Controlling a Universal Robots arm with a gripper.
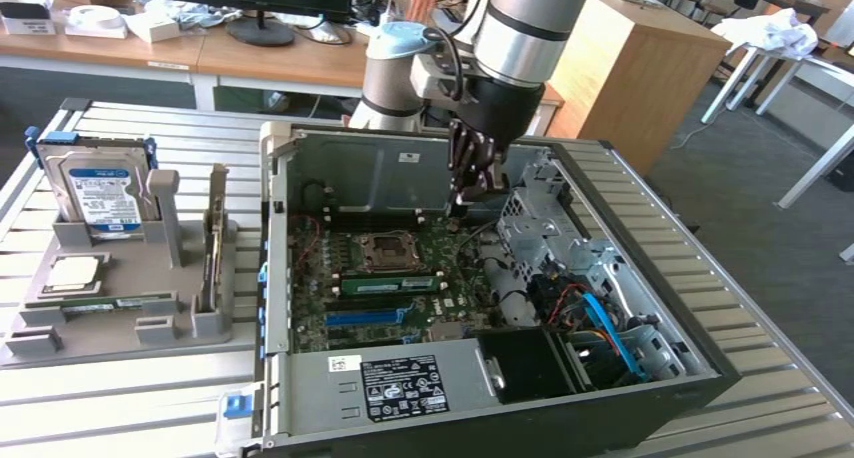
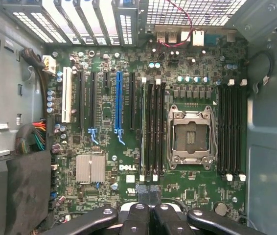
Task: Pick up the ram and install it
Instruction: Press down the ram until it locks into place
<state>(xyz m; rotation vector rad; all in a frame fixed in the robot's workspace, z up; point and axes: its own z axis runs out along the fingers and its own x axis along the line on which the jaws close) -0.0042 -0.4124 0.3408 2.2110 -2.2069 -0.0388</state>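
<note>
Hovering shut and empty, the claw (image 2: 147, 193) is hanging over one end of the ram (image 1: 387, 283), which is sitting lengthwise in its motherboard (image 2: 187, 196) slot.

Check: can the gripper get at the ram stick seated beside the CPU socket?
Probably yes. The case stands open on top, the gripper hangs shut above the board, and nothing covers the seated ram stick.
</note>
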